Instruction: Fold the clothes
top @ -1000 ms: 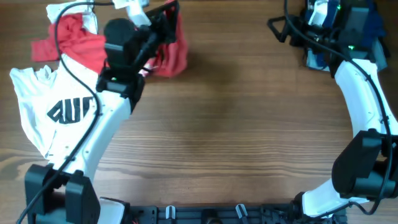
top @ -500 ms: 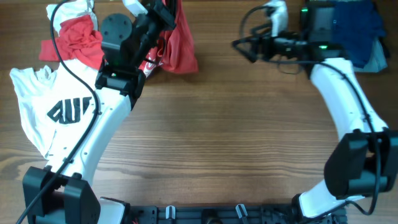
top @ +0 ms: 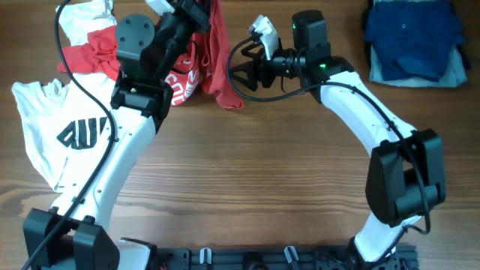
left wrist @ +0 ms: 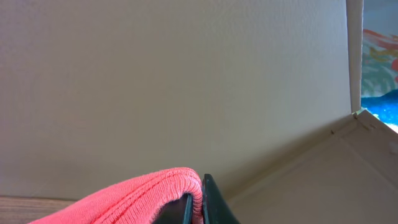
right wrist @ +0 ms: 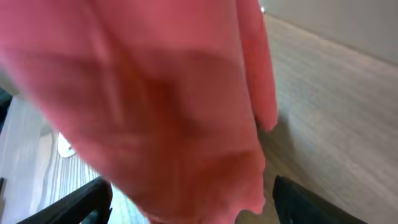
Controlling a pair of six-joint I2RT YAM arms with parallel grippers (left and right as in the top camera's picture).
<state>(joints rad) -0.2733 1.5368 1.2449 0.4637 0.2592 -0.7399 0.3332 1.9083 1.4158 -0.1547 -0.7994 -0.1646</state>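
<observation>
Change over the last second: the right arm has swung in from the folded dark and light blue garments [top: 412,37] at the far right corner to the middle of the far edge, and the right end effector [top: 237,77] now sits at the hanging lower edge of the large red cotton T-shirt [top: 219,71]. Its jaws stand wide, one on each side of the cloth in the right wrist view, with nothing pinched yet. The left end effector [top: 196,13] is clamped tight on a ribbed red hem and holds the shirt lifted off the table, white lettering showing, the rest trailing toward a heap at the far left. Judgement: a second grip on the free edge is being set up, so the shirt can be spread flat before any fold. The white T-shirt with black print [top: 60,135] lies flat at the left edge, untouched. The wooden table [top: 262,187] is bare plank grain through the centre. Behind it, beige wall panels [left wrist: 186,93] meet at a seam.
</observation>
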